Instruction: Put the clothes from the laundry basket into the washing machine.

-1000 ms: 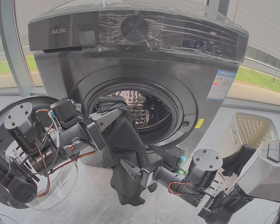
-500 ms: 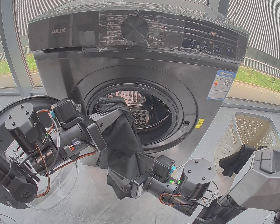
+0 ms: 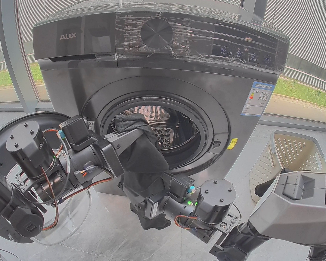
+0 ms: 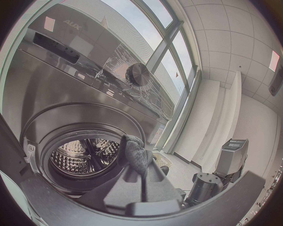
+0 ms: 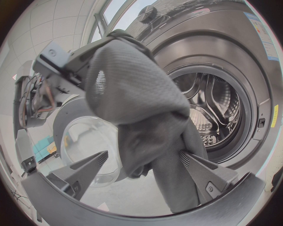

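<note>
At the dark grey washing machine's [image 3: 226, 96] open mouth, my left gripper's [image 3: 138, 132] fingers pinch 1 dark knit garment [image 3: 145, 157], not yet inside, my right gripper's [image 5: 143, 153] fingers apart around its tail; another dark piece [image 3: 265, 185] lies in the white plastic laundry basket [image 3: 301, 148].

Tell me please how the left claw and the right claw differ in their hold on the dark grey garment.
The left claw is shut, pinching the dark grey knitted garment high at the grey washing machine's round opening; the right claw is open, lower, its fingers spread around the hanging folds. Both touch the same garment.
</note>
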Controlling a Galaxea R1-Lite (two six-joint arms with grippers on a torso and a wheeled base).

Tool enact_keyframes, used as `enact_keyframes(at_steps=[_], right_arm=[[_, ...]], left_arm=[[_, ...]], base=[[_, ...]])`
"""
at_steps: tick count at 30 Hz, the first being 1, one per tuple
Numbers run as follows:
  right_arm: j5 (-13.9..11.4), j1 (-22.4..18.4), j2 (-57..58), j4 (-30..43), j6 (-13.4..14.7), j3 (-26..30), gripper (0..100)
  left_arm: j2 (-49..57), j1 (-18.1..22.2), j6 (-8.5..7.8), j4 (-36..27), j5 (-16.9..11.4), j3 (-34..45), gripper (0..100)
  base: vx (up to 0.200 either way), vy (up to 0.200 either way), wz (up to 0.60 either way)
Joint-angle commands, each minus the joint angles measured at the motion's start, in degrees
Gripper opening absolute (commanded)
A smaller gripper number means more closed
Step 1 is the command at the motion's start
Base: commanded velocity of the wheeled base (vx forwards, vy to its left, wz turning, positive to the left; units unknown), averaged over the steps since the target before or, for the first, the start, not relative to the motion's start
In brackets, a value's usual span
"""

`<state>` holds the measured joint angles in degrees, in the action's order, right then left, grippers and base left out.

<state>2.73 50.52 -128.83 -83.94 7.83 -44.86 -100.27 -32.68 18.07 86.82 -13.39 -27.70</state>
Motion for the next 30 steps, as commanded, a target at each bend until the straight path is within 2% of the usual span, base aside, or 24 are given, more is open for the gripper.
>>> enact_keyframes(at_steps=[1,3,4,6,17,23,24,26,30], right_arm=[[0.70,-1.83,-3.09,0.27,0.00,-5.15,100],[1.66,-1.91,-3.36,0.18,0.00,-5.94,100],[2.10,-1.83,-3.45,0.18,0.00,-6.03,0],[3.16,-1.74,-3.45,0.01,0.08,-6.20,0],[3.69,-0.16,-1.86,-0.52,0.79,-5.32,0],[3.86,0.20,0.25,-0.78,1.40,-3.21,0],[4.04,0.11,0.86,-0.78,1.58,-2.60,0],[4.12,0.11,1.30,-0.78,1.67,-2.25,0],[6.59,-1.65,4.55,0.18,2.90,-0.84,0]], left_arm=[[-0.10,-0.19,-0.05,0.01,-0.06,0.10,0],[-0.10,-0.45,0.04,0.01,0.03,0.19,0],[-0.19,-0.45,0.04,0.01,-0.06,0.28,0],[-0.19,-0.63,0.04,0.01,-0.06,0.45,0],[-1.69,-0.28,-0.14,0.01,-0.06,0.71,0],[-3.09,0.34,-2.07,0.01,-0.06,0.80,0],[-3.27,0.52,-2.07,0.01,-0.06,0.80,100],[-3.36,0.78,-1.89,0.01,-0.06,0.80,100],[-5.46,2.45,-1.98,0.01,0.29,0.80,100]], base=[[0.000,0.000,0.00],[0.000,0.000,0.00],[0.000,0.000,0.00],[0.000,0.000,0.00],[0.000,0.000,0.00],[0.000,0.000,0.00],[0.000,0.000,0.00],[0.000,0.000,0.00],[0.000,0.000,0.00]])
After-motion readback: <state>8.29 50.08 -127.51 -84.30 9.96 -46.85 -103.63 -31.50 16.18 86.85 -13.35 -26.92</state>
